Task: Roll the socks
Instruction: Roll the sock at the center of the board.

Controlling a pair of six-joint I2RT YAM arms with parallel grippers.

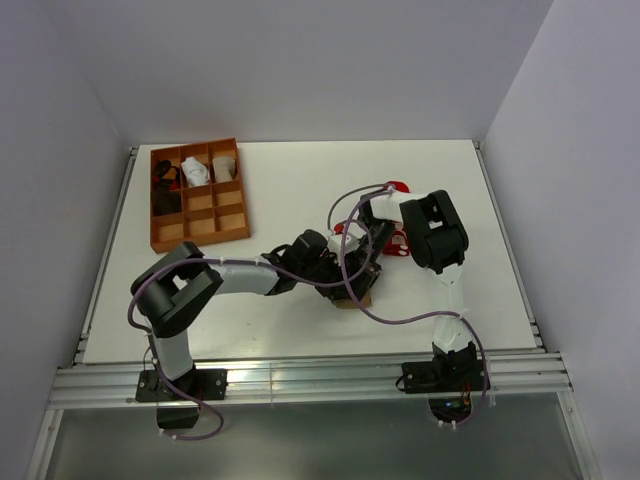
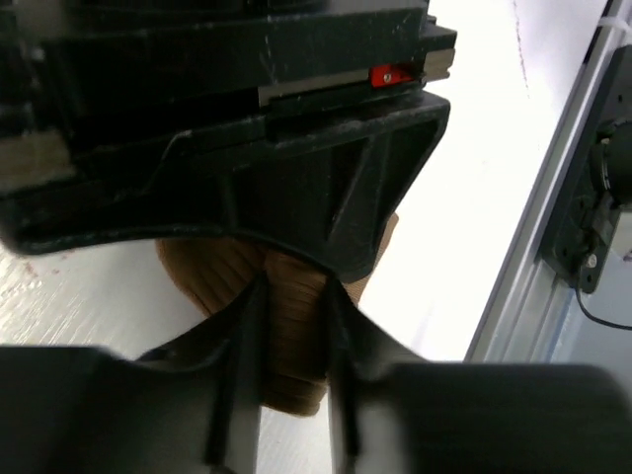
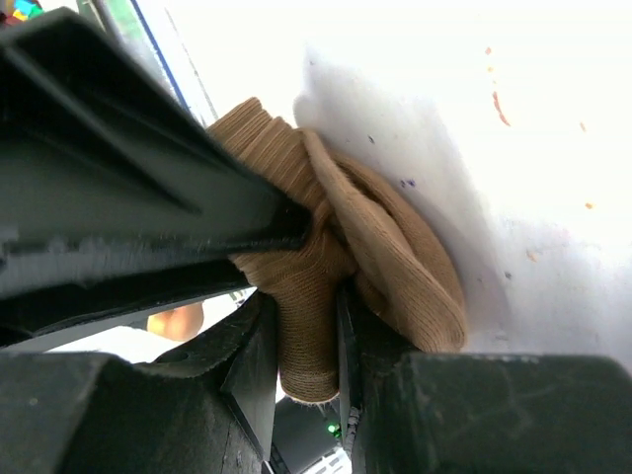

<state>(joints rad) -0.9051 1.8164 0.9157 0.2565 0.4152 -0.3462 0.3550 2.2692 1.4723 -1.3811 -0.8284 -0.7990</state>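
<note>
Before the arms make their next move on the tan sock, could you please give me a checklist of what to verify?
1. Hold of right gripper on tan sock: ok, jaws pinch a fold.
2. Hold of left gripper on the same sock: ok, cloth fills its jaws.
3. Clearance between the grippers: not ok, they crowd together.
4. Roll tight: not ok, the sock is loosely bunched.
5. Position of red sock, out of the way: cannot tell, partly hidden.

The left arm [image 1: 180, 295] and right arm [image 1: 437, 235] have black joints, white shells and looping grey-purple cables [image 1: 400, 321]. The right tool [image 2: 294, 296] is scuffed black plastic with a small red tab [image 2: 392, 75], upper right.
</note>
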